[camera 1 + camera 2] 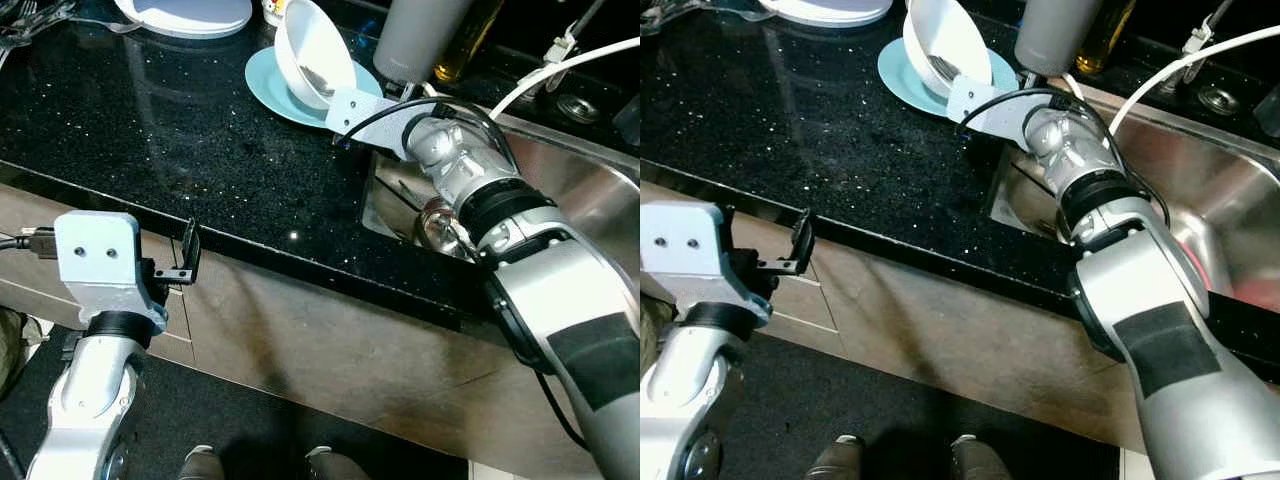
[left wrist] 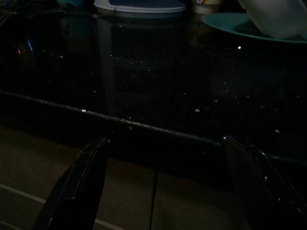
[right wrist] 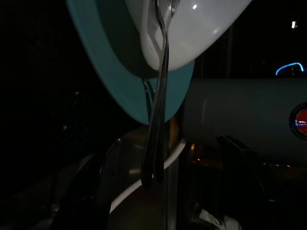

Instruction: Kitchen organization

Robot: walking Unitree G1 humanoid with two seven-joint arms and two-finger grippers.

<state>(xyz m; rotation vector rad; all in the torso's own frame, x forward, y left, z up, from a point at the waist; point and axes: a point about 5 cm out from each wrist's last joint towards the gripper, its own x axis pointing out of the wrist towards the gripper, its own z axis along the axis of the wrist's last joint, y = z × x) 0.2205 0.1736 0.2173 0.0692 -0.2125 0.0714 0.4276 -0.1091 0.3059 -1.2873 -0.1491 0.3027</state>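
Right hand (image 3: 165,163) open around utensil handles (image 3: 157,120), bowl (image 3: 192,28) cropped.

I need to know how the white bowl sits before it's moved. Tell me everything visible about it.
The white bowl is glossy and smooth, ceramic by its look, and tilted steeply on its side on the teal plate near the sink, its opening facing the robot. Two metal utensils rest inside, their handles sticking out over the rim. The right hand is open near those handles.

Before me runs a black speckled countertop (image 1: 180,130), glossy under overhead light, with a steel sink (image 1: 570,190) set into it on my right. Below it are tan cabinet fronts (image 1: 300,340) and a dark floor (image 1: 260,430).
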